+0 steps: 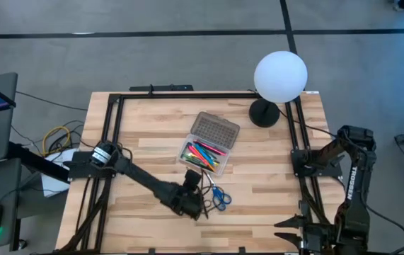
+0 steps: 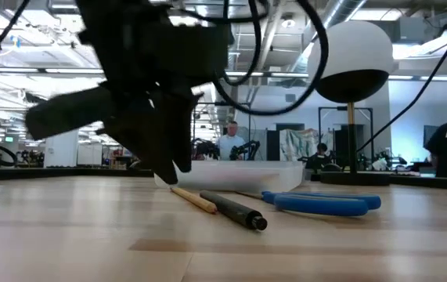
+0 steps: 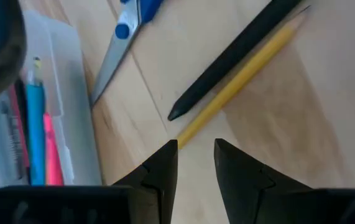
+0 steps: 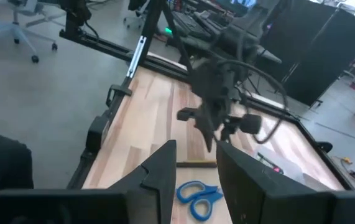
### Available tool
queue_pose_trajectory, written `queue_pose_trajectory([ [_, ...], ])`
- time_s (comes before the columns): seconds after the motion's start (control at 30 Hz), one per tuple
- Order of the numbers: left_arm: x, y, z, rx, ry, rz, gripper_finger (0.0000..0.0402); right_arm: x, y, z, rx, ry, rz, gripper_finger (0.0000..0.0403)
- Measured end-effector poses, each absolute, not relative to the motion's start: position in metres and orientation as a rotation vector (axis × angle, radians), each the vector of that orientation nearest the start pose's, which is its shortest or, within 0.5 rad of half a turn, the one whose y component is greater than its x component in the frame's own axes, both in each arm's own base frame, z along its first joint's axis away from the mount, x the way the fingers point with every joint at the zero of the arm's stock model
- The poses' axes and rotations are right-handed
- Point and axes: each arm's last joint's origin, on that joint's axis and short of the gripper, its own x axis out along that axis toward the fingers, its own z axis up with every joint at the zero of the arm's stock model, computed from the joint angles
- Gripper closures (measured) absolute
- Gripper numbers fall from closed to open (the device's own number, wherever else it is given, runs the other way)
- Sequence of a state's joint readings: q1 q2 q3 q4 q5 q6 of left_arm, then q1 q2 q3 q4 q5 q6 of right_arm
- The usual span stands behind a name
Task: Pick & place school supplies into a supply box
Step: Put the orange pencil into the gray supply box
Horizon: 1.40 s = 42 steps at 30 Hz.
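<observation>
Pencil (image 3: 245,71) and black pen (image 3: 230,59) lie side by side on the counter (image 1: 272,191), at six o'clock of the box (image 1: 205,157). My left tool (image 3: 196,155) hangs parted and empty over the pencil's end; I should straddle only it. The right tool (image 4: 196,163) waits.

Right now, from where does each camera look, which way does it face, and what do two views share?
High: overhead, straight down; both arms, supply box.
Low: table height, facing the room; left claw over yellow pencil, black pen.
Left wrist: down past its open fingers at that pencil.
Right wrist: across the table, own fingers apart.
All show the blue scissors.
</observation>
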<state>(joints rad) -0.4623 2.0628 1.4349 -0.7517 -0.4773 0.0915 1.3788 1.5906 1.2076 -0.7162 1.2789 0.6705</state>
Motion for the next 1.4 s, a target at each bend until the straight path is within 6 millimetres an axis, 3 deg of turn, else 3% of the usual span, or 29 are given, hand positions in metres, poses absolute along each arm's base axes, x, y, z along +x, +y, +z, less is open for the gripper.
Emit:
queue_pose_trajectory([
  [0.4,0.382,-0.108,0.146,0.54,1.331,-0.232,0.0301,0.087,0.301,0.263,-0.367,0.299,0.03,0.0296],
  [0.73,0.389,-0.081,0.146,0.45,1.335,-0.31,0.0301,0.087,0.303,0.264,-0.344,0.317,0.053,0.0296],
  [1.03,0.389,-0.083,0.146,0.366,1.34,-0.352,0.0301,0.087,0.304,0.264,-0.324,0.332,0.071,0.0296],
  [1.4,0.374,-0.111,0.145,0.351,1.414,-0.255,0.0301,0.087,0.305,0.264,-0.307,0.332,0.073,0.0296],
])
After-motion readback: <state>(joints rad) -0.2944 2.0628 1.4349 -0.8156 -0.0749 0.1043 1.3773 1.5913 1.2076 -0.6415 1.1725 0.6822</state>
